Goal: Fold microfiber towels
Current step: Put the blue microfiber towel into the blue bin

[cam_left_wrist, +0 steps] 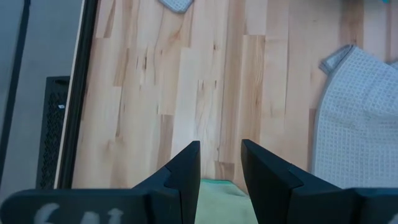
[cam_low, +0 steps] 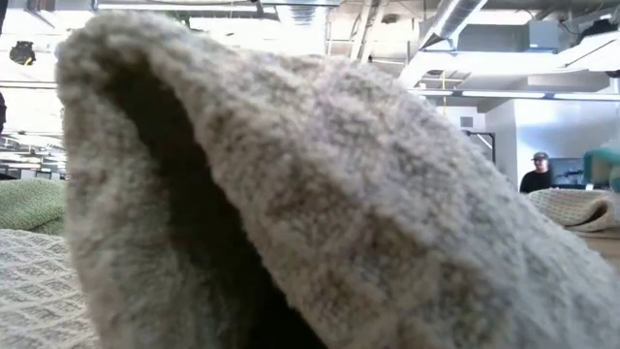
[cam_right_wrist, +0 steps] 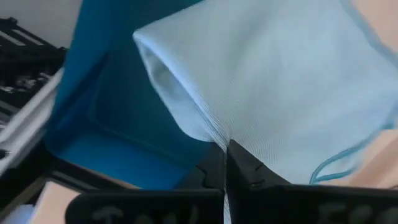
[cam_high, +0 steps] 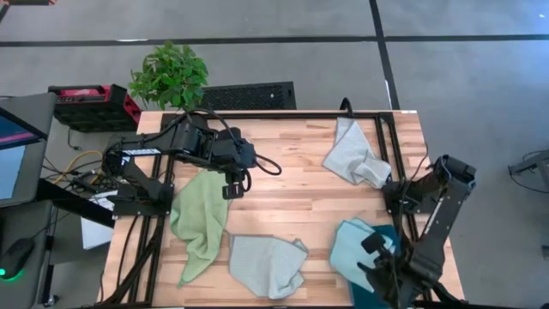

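Presently my right pincer (cam_right_wrist: 225, 163), at the lower right of the high view, is clamped on a fold of the light blue towel (cam_high: 350, 251), which drapes over the teal bin (cam_right_wrist: 93, 118). My left pincer (cam_left_wrist: 221, 163), fingers parted with nothing between them, hangs high up, near the upper right edge of the light green towel (cam_high: 199, 220) at centre left of the table (cam_high: 292, 193). One grey-blue towel (cam_high: 268, 264) lies crumpled at lower centre, the other (cam_high: 353, 157) bunched at upper right. I judge all four cloths light, limp and without stiffness: a mid-cloth pinch only gathers them, so I would take hold at corners or hemmed edges, where the weave offers fair grip.
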